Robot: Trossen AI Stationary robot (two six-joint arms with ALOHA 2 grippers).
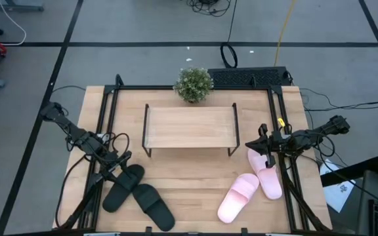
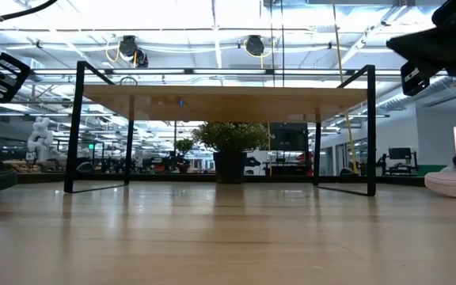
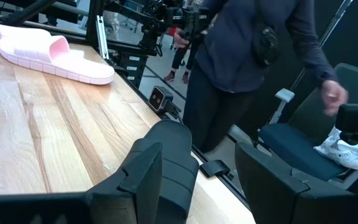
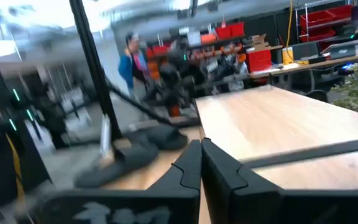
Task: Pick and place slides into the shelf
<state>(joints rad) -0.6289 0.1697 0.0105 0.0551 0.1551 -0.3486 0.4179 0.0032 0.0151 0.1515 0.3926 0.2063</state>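
The shelf (image 1: pixel 189 127) stands on the middle of the table, its board bare (image 2: pixel 224 99). Two black slides (image 1: pixel 125 186) (image 1: pixel 153 206) lie flat on the tabletop at the near left. Two pink slides (image 1: pixel 237 195) (image 1: pixel 266 173) lie flat at the near right; both of them show in the left wrist view (image 3: pixel 55 57). My left gripper (image 1: pixel 123 158) hangs open just above the far end of a black slide, with nothing between its fingers (image 3: pixel 160 174). My right gripper (image 1: pixel 262 143) hangs shut (image 4: pixel 201 163) over the far end of a pink slide, right of the shelf.
A small potted plant (image 1: pixel 193 84) stands behind the shelf at the table's far edge. A black metal frame (image 1: pixel 110 105) runs along the table's sides. A person (image 3: pixel 247 68) stands past the table's edge. Bare wood lies in front of the shelf (image 1: pixel 189 174).
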